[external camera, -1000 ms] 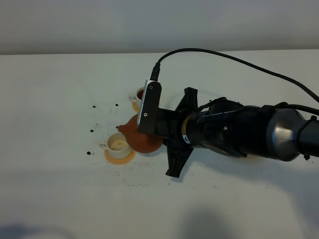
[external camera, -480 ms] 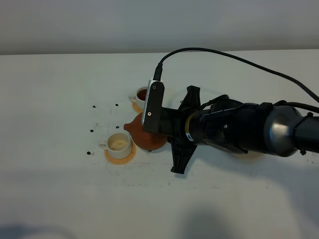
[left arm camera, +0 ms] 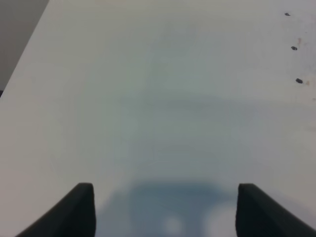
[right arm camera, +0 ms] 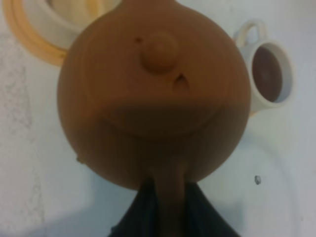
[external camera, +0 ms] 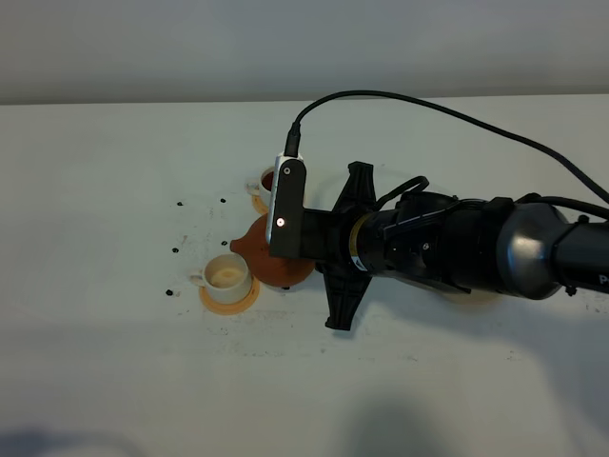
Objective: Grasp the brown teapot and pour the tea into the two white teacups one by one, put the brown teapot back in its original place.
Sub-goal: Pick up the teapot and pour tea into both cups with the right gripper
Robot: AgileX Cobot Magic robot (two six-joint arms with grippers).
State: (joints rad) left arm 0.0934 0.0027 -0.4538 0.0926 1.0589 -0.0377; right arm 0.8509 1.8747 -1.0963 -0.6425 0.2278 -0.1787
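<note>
As the far small white cylindrical teacup (right arm camera: 257, 101) already holds dark tea (right arm camera: 267, 73) | right gripper (right arm camera: 165, 210) clamped on loop handle (right arm camera: 167, 180) of squat reddish-brown clay teapot (external camera: 255, 249), between cups, spout (external camera: 232, 244) toward unfilled near teacup (external camera: 226, 275), likely second pour | left gripper (left arm camera: 165, 210) agape, empty.

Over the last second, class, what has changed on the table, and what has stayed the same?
The right gripper, shut on the handle of the brown teapot, drew the pot slightly back from the near white teacup, then eased it forward again; the net shift is small. Nothing was taken hold of or let go. Both cups stayed put: the far white teacup dark with tea, the near one pale inside.
</note>
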